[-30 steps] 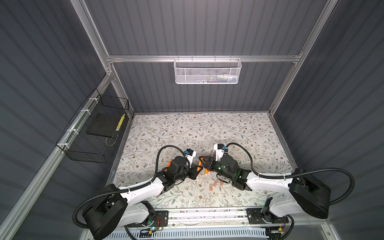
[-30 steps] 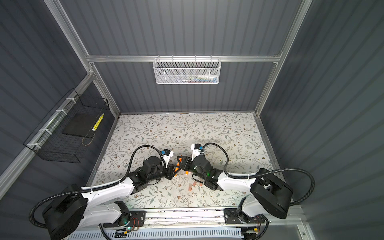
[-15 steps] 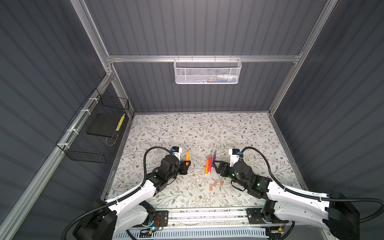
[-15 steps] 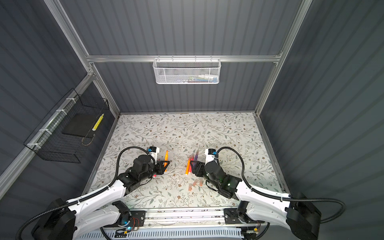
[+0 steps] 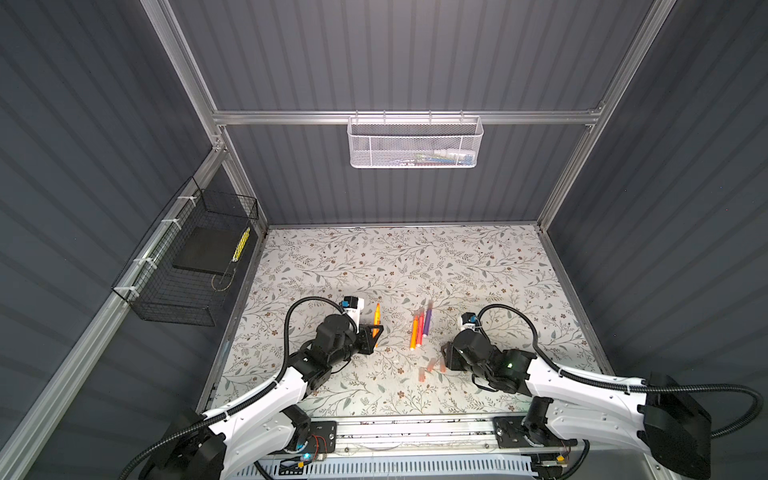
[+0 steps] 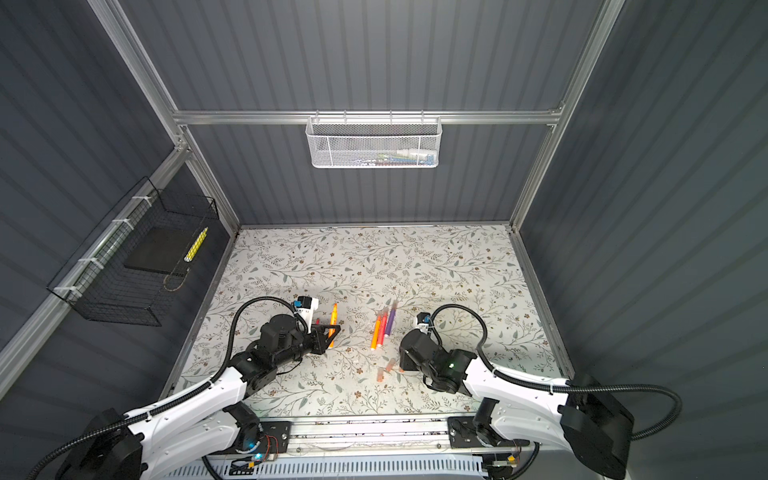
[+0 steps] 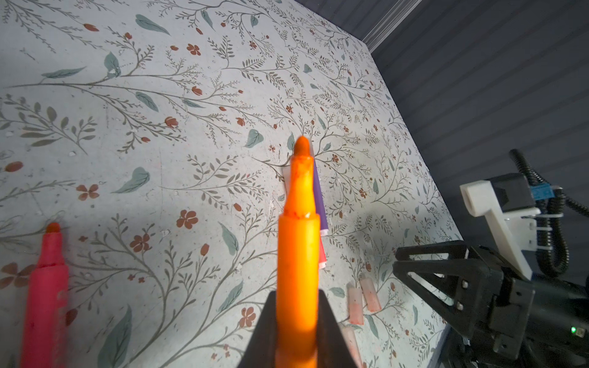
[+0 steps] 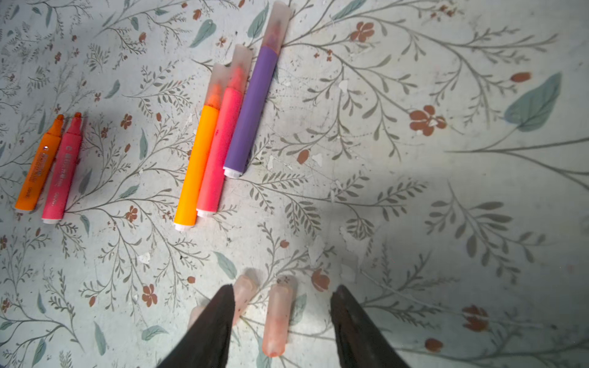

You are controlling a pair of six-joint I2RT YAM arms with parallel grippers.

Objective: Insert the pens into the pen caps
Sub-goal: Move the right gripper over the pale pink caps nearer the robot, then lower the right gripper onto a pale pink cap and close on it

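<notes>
My left claw [image 7: 297,298] is clamped on an uncapped orange pen [image 7: 298,242]. My right claw [image 8: 283,290] hangs half open and empty over loose pen caps [image 8: 276,318] on the floral surface [image 8: 414,207]. Three capped pens [image 8: 220,149] lie side by side nearby.

Bench [image 5: 374,257] with a pale floral cover of leaf sprigs and small red-brown flowers; enclosure of ribbed dark grey panels [image 5: 374,54] set in an aluminium frame [image 5: 291,117]; 1 white mesh basket [image 5: 415,145] hung on the frame's rear bar, contents too small to identify; 1 black wire basket [image 5: 183,307] fixed to the left side by 4 white ties [image 5: 170,222], holding a flat black slab [image 5: 203,249] and 1 yellow patterned stick [image 5: 241,244] along the slab's edge nearer the bench; all seen in both top views.
</notes>
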